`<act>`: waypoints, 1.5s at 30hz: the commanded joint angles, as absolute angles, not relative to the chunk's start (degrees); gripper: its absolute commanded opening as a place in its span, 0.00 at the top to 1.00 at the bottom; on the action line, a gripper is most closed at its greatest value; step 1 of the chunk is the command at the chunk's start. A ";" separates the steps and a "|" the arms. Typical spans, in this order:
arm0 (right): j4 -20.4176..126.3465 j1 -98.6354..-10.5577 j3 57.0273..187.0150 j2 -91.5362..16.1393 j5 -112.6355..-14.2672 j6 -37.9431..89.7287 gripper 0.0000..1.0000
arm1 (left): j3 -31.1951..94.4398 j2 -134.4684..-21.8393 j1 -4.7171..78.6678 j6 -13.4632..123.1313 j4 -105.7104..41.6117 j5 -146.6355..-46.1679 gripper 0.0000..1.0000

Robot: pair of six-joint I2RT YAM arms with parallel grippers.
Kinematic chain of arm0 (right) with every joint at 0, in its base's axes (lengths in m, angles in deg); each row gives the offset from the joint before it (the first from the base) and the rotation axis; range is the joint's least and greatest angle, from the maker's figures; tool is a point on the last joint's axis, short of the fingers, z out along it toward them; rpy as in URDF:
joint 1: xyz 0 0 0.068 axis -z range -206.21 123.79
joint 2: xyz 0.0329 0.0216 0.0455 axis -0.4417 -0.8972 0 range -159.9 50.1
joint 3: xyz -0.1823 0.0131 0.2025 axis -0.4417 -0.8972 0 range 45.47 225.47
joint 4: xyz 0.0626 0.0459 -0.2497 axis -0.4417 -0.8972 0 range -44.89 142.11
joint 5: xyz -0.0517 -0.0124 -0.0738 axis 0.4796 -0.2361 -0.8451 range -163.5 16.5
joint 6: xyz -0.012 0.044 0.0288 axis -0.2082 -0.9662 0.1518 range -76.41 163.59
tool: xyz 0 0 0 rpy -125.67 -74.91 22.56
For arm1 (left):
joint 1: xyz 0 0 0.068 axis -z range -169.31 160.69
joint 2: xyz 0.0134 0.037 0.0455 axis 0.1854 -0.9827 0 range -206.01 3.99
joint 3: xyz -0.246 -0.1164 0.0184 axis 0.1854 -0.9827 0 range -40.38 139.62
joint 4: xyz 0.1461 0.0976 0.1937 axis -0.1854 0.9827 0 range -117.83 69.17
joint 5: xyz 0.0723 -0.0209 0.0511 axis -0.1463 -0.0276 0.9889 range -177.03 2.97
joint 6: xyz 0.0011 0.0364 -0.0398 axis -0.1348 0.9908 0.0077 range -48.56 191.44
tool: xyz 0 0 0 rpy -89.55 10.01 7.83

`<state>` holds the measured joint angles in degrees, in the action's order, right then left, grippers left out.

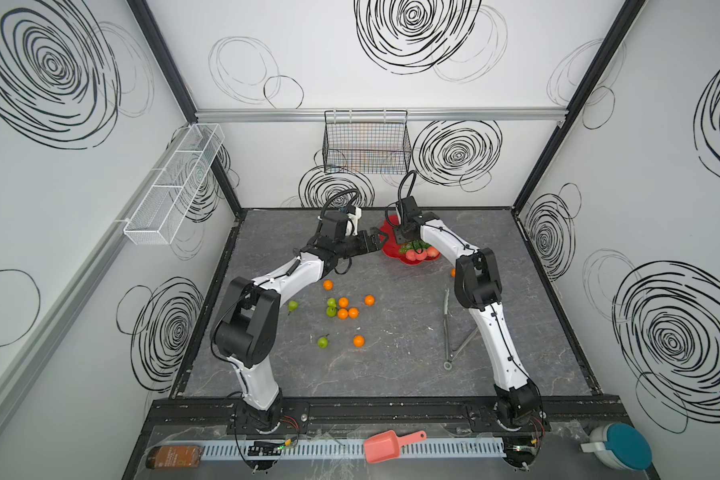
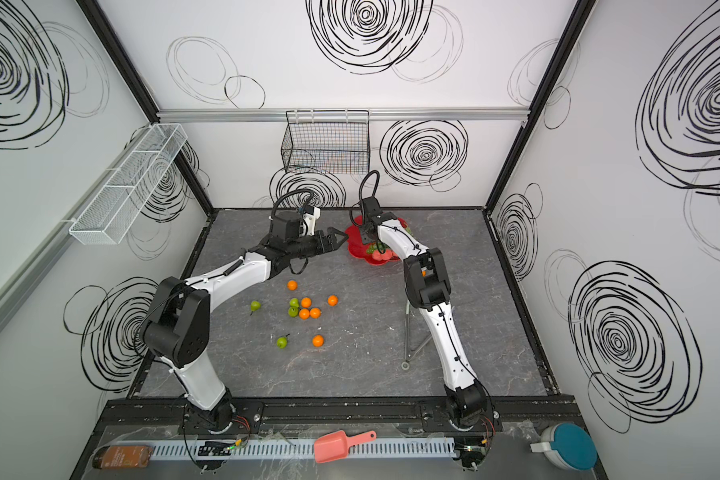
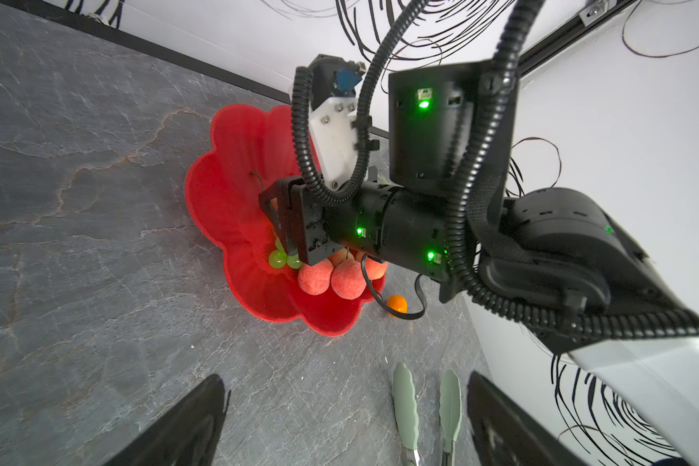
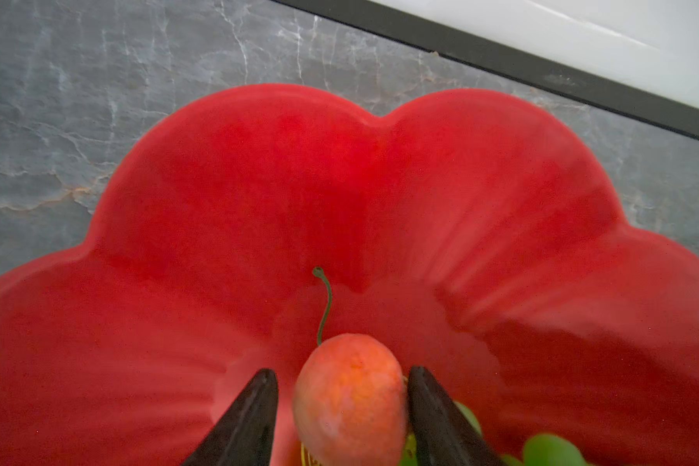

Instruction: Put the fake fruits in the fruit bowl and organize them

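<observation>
The red flower-shaped fruit bowl sits at the table's back. It holds pink-red peaches and green grapes. My right gripper reaches down into the bowl and is open. A pink-orange fruit with a thin stem lies between its fingers, with a gap on one side. My left gripper hovers open and empty just left of the bowl. Several oranges and green pears lie loose mid-table.
One orange lies beside the right arm near the bowl. Green-tipped tongs lie on the right. A salmon scoop, a bottle and a teal-lidded container sit on the front ledge. A wire basket hangs on the back wall.
</observation>
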<state>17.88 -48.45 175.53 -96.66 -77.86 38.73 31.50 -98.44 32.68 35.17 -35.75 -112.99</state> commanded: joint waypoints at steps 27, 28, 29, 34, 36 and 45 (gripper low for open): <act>14.39 -47.82 177.43 -94.01 -75.43 37.49 0.53 | 32.22 -96.67 29.90 35.34 -37.32 -113.13 0.04; 14.28 -47.83 177.48 -93.65 -75.35 37.37 0.53 | 32.13 -96.58 29.76 35.33 -37.23 -113.14 0.04; 14.24 -47.82 177.48 -93.22 -75.26 37.28 0.53 | 31.98 -96.41 29.55 35.36 -37.22 -113.22 0.04; 13.77 -47.83 177.46 -90.85 -74.19 36.84 0.53 | 30.60 -94.83 29.32 35.91 -37.19 -112.79 0.04; 13.77 -47.87 177.35 -89.85 -73.39 36.51 0.53 | 30.29 -93.96 29.40 36.58 -36.50 -112.32 0.04; 12.30 -48.50 175.93 -86.78 -71.09 35.43 0.54 | 29.12 -90.61 31.71 39.97 -32.34 -109.21 0.04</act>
<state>12.87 -47.91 175.92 -91.37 -71.96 36.08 29.20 -92.76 30.39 37.31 -33.55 -111.26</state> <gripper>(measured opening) 0.464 0.960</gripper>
